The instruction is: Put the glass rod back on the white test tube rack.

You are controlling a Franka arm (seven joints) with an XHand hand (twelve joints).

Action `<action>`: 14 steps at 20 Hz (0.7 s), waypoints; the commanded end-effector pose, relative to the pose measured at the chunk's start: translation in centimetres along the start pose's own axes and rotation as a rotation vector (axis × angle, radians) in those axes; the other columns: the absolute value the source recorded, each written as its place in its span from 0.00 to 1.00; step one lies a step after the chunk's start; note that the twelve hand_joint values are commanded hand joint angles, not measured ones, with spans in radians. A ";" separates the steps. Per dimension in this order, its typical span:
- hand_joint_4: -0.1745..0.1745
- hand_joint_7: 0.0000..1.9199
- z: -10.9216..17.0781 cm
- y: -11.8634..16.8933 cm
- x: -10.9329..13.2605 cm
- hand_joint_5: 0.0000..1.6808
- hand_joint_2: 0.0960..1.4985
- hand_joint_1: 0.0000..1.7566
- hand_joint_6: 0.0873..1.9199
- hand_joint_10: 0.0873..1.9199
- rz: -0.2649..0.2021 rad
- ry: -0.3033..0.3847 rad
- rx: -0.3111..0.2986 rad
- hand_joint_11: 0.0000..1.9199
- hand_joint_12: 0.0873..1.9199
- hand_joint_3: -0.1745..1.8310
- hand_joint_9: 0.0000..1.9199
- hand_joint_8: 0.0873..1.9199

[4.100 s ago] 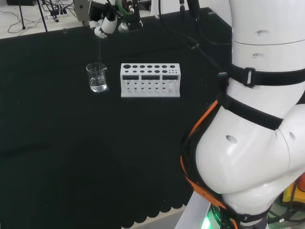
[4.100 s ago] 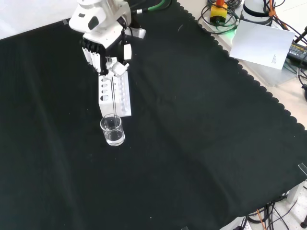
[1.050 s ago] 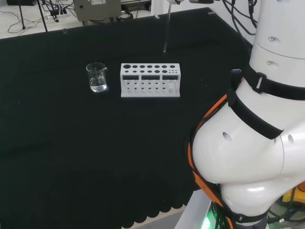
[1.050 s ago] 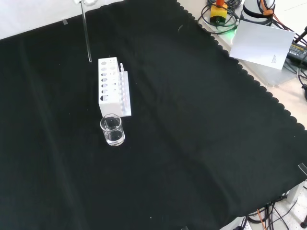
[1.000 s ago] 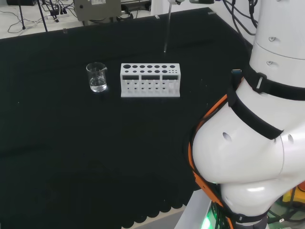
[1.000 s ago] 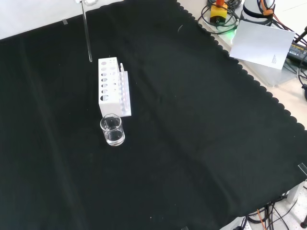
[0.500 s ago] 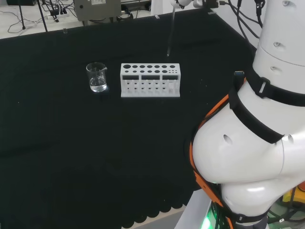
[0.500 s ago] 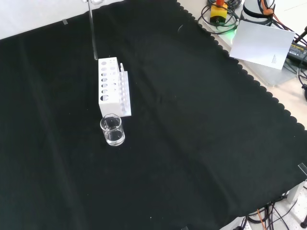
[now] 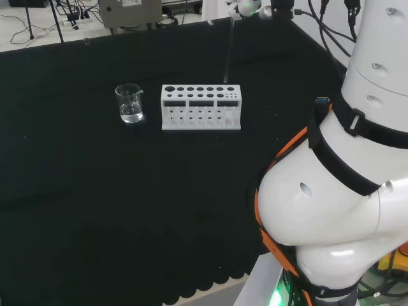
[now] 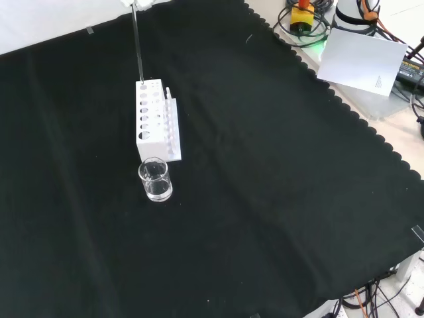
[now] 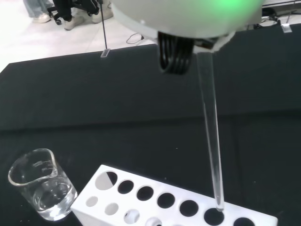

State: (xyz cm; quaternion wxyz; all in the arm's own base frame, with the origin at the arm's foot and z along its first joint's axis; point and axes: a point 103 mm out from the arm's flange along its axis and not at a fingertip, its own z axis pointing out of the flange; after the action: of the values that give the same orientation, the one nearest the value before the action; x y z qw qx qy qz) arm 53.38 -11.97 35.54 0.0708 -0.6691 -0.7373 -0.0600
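The glass rod (image 9: 227,51) hangs upright from my hand (image 9: 244,6) at the head view's top edge, and the hand is shut on the rod's upper end. The rod's lower tip sits at the top of the white test tube rack (image 9: 201,119), near its right end in the head view. In the front view the rod (image 10: 138,46) drops from the hand (image 10: 142,2) to the far end of the rack (image 10: 154,116). The wrist view shows the rod (image 11: 210,132) with its tip at the rim of a large hole in the rack (image 11: 175,215), below the blurred white hand (image 11: 188,16).
A small glass beaker (image 9: 130,103) with a little clear liquid stands left of the rack in the head view, nearer than the rack in the front view (image 10: 154,179). My arm's white links (image 9: 338,191) fill the head view's right. Papers and cables (image 10: 364,59) lie beyond the cloth's scalloped edge.
My hand carried the rod from over the beaker to the rack's other end. Over the last second the rod moved sideways and its tip reached the rack's top.
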 end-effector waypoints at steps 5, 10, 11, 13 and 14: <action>0.00 0.67 0.9 1.2 0.3 0.66 0.36 0.75 0.39 0.47 -0.008 0.012 0.012 0.72 0.54 0.51 0.83 0.50; 0.00 0.67 1.5 1.3 -0.3 0.66 0.36 0.75 0.39 0.47 -0.001 0.018 0.023 0.72 0.54 0.51 0.83 0.50; 0.00 0.67 1.6 1.3 -0.4 0.66 0.36 0.75 0.39 0.47 0.002 0.018 0.025 0.72 0.54 0.51 0.83 0.50; 0.00 0.67 1.8 1.3 -0.6 0.66 0.36 0.75 0.39 0.47 0.004 0.018 0.029 0.72 0.54 0.51 0.83 0.50; 0.00 0.67 2.0 1.3 -0.7 0.66 0.36 0.75 0.39 0.47 0.007 0.020 0.030 0.72 0.54 0.51 0.83 0.50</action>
State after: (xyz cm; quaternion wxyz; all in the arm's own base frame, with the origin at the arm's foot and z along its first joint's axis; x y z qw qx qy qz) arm 54.70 -11.73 34.37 0.0817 -0.6669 -0.7383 -0.0590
